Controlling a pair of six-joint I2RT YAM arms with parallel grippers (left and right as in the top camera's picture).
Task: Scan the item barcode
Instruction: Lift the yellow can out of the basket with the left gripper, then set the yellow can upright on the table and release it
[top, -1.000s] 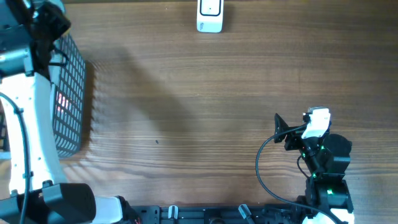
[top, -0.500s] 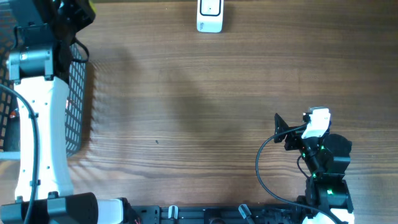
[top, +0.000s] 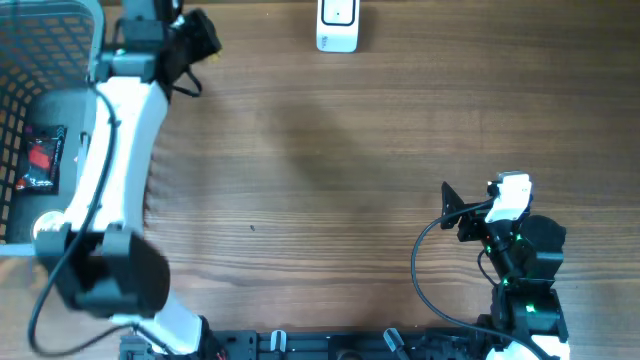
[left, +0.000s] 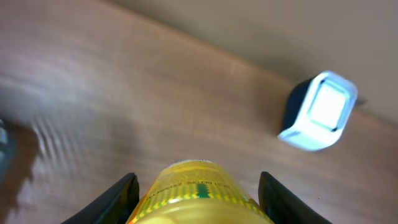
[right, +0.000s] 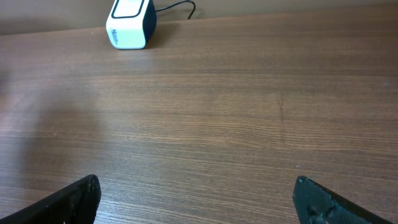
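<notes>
A yellow cylindrical item (left: 199, 186) with a patterned yellow-green band sits between the two black fingers of my left gripper (left: 199, 202), which is shut on it. In the left wrist view the white barcode scanner (left: 317, 112) stands ahead and to the right, its window facing the item. From overhead, the left gripper (top: 197, 40) hovers at the far edge, left of the scanner (top: 338, 25), and hides the item. My right gripper (right: 196, 199) is open and empty, low over bare wood at the near right (top: 455, 210). The scanner (right: 129, 23) is far from it.
A dark wire basket (top: 50, 15) fills the far left corner, with a red packet (top: 42, 160) lying inside. The left arm's white links (top: 105, 170) stretch over the basket's right side. The scanner's cable (right: 180, 7) runs off behind it.
The left arm has swung right from above the basket to the far edge, nearer the scanner, carrying the yellow item. The basket's inside now shows. The right arm is unmoved.
</notes>
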